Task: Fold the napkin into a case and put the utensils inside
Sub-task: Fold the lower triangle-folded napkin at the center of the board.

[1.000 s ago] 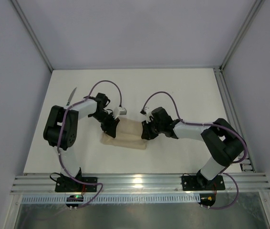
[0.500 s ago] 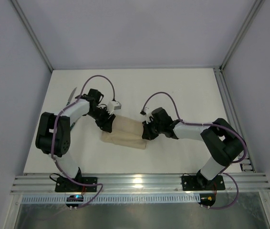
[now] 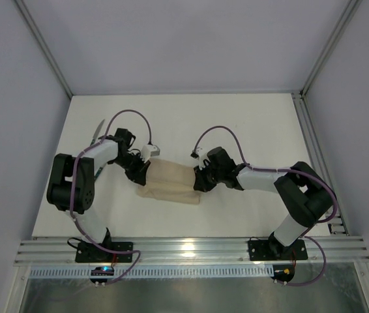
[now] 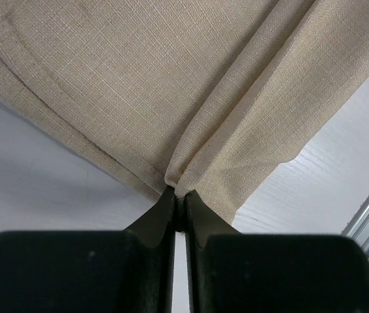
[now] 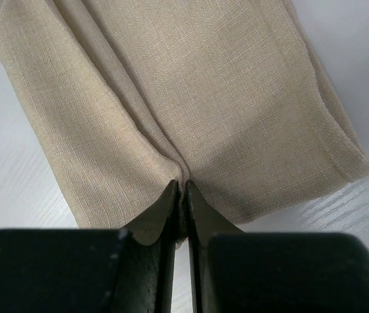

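Seen from above, the napkin (image 3: 170, 182) is found near the middle of the white surface (image 3: 250, 124), lying as a long folded strip between the two arms. Its left end is held by the left jaws, and its right end by the right jaws. It looks as if both ends are held so the cloth can be moved evenly and kept from bunching up. A thin silver utensil (image 3: 96, 132) is seen far off at the left, beside the left arm, well apart from the cloth. No fork can be made out. Nothing has been put inside the cloth yet.

In the left wrist view, the left jaws are clenched, and a small pleat of the napkin (image 4: 126, 78) is pinched right at their tips. Two layers are seen meeting there, so the fold is likely being kept together.

In the right wrist view, the right jaws are clenched too, with a crease of the napkin (image 5: 210, 98) caught between their tips. The rest of the cloth is spread flat on the surface (image 5: 15, 169) beyond them.
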`<action>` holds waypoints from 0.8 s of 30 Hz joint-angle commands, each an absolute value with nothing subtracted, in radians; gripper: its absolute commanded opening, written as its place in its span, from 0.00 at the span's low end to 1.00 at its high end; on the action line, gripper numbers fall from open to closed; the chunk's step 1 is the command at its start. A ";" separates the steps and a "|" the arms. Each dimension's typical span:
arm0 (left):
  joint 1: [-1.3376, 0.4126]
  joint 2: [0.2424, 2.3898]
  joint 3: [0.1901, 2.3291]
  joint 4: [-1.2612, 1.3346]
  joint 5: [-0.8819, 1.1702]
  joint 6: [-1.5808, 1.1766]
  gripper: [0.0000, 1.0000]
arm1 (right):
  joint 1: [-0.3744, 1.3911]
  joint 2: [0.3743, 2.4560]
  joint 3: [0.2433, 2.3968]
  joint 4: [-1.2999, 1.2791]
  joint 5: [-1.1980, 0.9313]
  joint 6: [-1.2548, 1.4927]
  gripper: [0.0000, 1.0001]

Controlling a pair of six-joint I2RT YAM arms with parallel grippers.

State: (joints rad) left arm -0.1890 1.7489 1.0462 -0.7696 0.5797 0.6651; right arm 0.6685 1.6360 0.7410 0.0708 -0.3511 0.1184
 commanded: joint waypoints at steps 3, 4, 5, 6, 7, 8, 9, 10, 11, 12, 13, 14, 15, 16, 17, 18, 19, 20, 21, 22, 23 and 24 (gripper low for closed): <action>-0.158 1.720 1.049 -0.741 0.606 0.692 0.21 | 0.672 1.621 0.742 0.049 -0.380 0.068 0.12; -0.155 1.715 1.049 -0.747 0.624 0.696 0.31 | 0.673 1.624 0.749 0.048 -0.379 0.066 0.13; -0.155 1.707 1.051 -0.752 0.632 0.696 0.38 | 0.673 1.628 0.750 0.048 -0.377 0.064 0.13; -0.155 1.678 1.052 -0.765 0.637 0.695 0.44 | 0.673 1.628 0.752 0.045 -0.382 0.060 0.14; -0.155 1.661 1.055 -0.773 0.644 0.695 0.46 | 0.672 1.629 0.755 0.041 -0.382 0.060 0.15; -0.149 1.645 1.060 -0.782 0.659 0.695 0.47 | 0.673 1.626 0.761 0.040 -0.382 0.060 0.16; -0.146 1.625 1.072 -0.788 0.667 0.686 0.48 | 0.673 1.625 0.764 0.038 -0.382 0.058 0.17; -0.143 1.590 1.078 -0.807 0.675 0.683 0.49 | 0.673 1.620 0.767 0.037 -0.383 0.058 0.18; -0.141 1.571 1.083 -0.811 0.690 0.678 0.50 | 0.673 1.618 0.769 0.037 -0.383 0.055 0.18; -0.141 1.553 1.081 -0.808 0.704 0.660 0.54 | 0.672 1.617 0.772 0.032 -0.385 0.057 0.18; -0.141 1.537 1.077 -0.787 0.716 0.651 0.55 | 0.673 1.617 0.776 0.031 -0.385 0.057 0.18; -0.141 1.511 1.069 -0.769 0.721 0.643 0.56 | 0.673 1.615 0.778 0.031 -0.385 0.055 0.19; -0.150 1.503 1.059 -0.741 0.691 0.631 0.56 | 0.673 1.617 0.779 0.029 -0.385 0.055 0.20; -0.158 1.502 1.037 -0.692 0.672 0.609 0.56 | 0.673 1.617 0.782 0.029 -0.385 0.057 0.20; -0.169 1.511 1.029 -0.680 0.654 0.606 0.55 | 0.673 1.615 0.784 0.029 -0.387 0.058 0.20; -0.190 1.523 1.028 -0.672 0.635 0.600 0.54 | 0.672 1.614 0.784 0.029 -0.387 0.060 0.20; -0.199 1.537 1.029 -0.667 0.627 0.594 0.53 | 0.673 1.615 0.784 0.031 -0.388 0.061 0.20; -0.205 1.566 1.032 -0.652 0.617 0.589 0.51 | 0.673 1.612 0.782 0.031 -0.388 0.063 0.21; -0.218 1.580 1.031 -0.637 0.582 0.578 0.48 | 0.672 1.611 0.782 0.031 -0.385 0.063 0.22; -0.224 1.592 1.031 -0.615 0.568 0.559 0.45 | 0.672 1.609 0.782 0.031 -0.385 0.063 0.22; -0.230 1.612 1.029 -0.586 0.558 0.552 0.40 | 0.673 1.608 0.782 0.028 -0.384 0.061 0.22; -0.236 1.621 1.031 -0.580 0.551 0.552 0.36 | 0.673 1.608 0.782 0.028 -0.382 0.063 0.22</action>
State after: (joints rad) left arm -0.2207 1.5890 1.0393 -0.6666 0.5968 0.5888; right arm 0.6704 1.6360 0.7547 0.0364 -0.3813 0.0769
